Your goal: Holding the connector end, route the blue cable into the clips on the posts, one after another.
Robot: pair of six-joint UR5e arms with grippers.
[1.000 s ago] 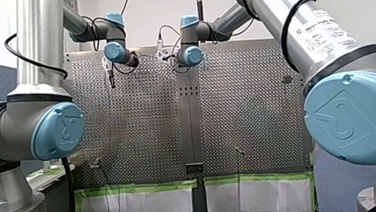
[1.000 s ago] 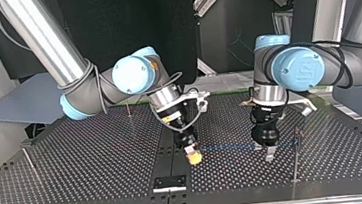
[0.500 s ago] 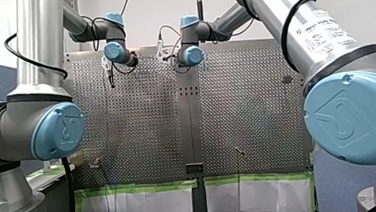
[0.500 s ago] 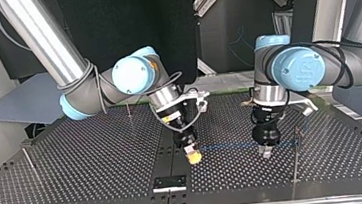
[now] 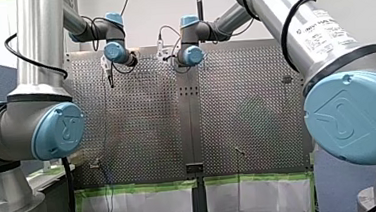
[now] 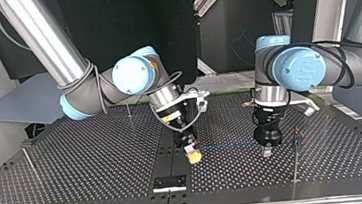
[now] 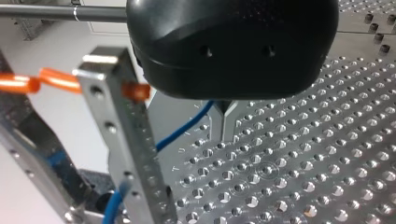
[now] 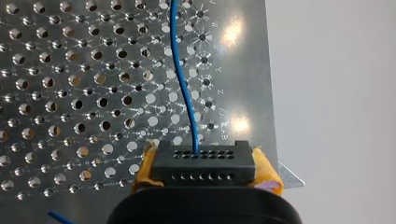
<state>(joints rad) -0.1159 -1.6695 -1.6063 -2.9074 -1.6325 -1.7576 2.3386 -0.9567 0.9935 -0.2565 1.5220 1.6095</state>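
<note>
In the top view the blue cable (image 6: 228, 146) runs level, just above the table, from my right gripper (image 6: 192, 155) toward a thin post (image 6: 296, 163) with a clip at its top. The right wrist view shows my right gripper (image 8: 207, 173) shut with its yellow pads on the black connector (image 8: 204, 161); the blue cable (image 8: 183, 88) leaves it over the plate. My left gripper (image 6: 266, 150) stands on the cable line beside that post. Its metal fingers (image 7: 223, 125) are pressed together where the blue cable (image 7: 180, 133) comes in.
More thin posts stand at the top view's left (image 6: 27, 158) and further back (image 6: 128, 108). A black block (image 6: 169, 182) sits at the table's edge nearest the top view's camera. A perforated metal bracket (image 7: 119, 140) stands close beside my left gripper.
My left gripper's fingers have closed on the cable line and the gripper has risen slightly. My right gripper and the connector have stayed put.
</note>
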